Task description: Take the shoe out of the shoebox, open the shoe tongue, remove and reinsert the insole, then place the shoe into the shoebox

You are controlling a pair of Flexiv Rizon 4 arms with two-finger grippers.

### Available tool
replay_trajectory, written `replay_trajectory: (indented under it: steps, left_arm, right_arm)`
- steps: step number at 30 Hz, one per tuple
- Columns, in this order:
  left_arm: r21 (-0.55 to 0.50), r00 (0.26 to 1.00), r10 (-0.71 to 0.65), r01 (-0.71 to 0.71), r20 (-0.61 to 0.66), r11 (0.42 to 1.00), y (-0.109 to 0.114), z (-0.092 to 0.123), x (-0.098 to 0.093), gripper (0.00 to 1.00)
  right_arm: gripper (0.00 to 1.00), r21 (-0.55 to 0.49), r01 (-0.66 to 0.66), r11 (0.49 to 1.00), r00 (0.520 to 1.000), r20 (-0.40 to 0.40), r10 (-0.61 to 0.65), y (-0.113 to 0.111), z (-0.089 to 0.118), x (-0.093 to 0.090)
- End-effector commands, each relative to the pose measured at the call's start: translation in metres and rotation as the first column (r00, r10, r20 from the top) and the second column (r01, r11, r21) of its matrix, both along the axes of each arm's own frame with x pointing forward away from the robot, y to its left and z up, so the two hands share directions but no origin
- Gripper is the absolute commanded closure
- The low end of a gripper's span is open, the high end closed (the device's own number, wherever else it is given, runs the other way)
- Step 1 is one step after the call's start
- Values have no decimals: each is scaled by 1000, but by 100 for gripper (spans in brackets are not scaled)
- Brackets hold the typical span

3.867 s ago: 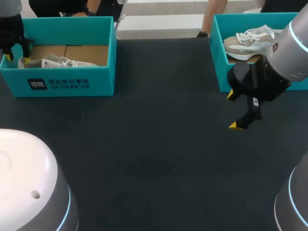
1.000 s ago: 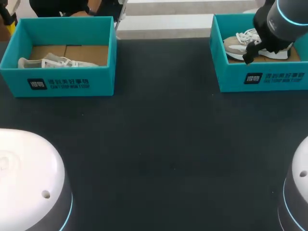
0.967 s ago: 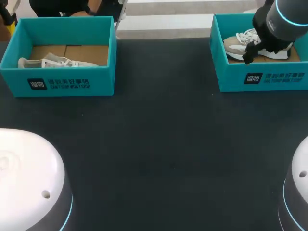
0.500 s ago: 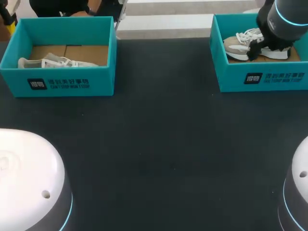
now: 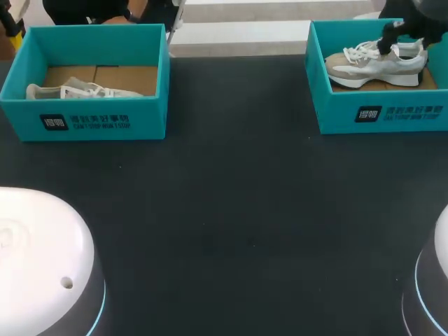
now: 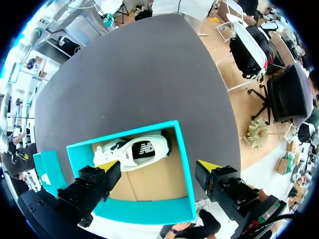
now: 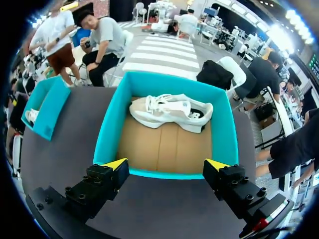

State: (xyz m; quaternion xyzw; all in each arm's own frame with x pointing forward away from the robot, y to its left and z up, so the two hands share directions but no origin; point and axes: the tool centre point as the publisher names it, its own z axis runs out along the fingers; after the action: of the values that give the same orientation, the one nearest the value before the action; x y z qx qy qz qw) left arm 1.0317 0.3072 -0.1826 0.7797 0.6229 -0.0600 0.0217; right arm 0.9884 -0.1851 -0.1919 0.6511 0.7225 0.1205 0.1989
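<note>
The white and tan shoe (image 5: 374,61) lies in the blue shoebox (image 5: 378,115) at the table's (image 5: 231,196) far right corner, toe toward the left edge, lengthwise along the far edge — right gripper (image 7: 166,164) wide open.

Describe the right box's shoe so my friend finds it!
On the dark table, find the open teal cardboard shoebox on the robot's right. Inside lies a white lace-up sneaker with a beige toe. The shoe in the left shoebox is white and black instead.

The shoebox (image 7: 107,133) is teal, the shoe (image 7: 169,112) white and beige, the table (image 5: 231,199) charcoal.
</note>
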Motion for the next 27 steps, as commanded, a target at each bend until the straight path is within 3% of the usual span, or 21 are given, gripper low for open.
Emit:
replay_trajectory:
  steps: [1,9,12,20,27]
  left_arm:
    - [3,1000,0,0,2,1000,0,0,-1,0]
    - [3,1000,0,0,2,1000,0,0,-1,0]
    - [3,1000,0,0,2,1000,0,0,-1,0]
    - [3,1000,0,0,2,1000,0,0,-1,0]
    - [3,1000,0,0,2,1000,0,0,-1,0]
  right_arm:
    - [0,41,61,997,998,-29,-60,-28,-11,29]
    - [0,42,175,984,984,-36,-173,-71,-32,68]
    - [0,44,198,979,980,-35,-196,-83,-39,90]
    - [0,65,222,973,974,-52,-219,-103,-52,136]
    - [0,80,227,971,969,-115,-218,-113,-70,162]
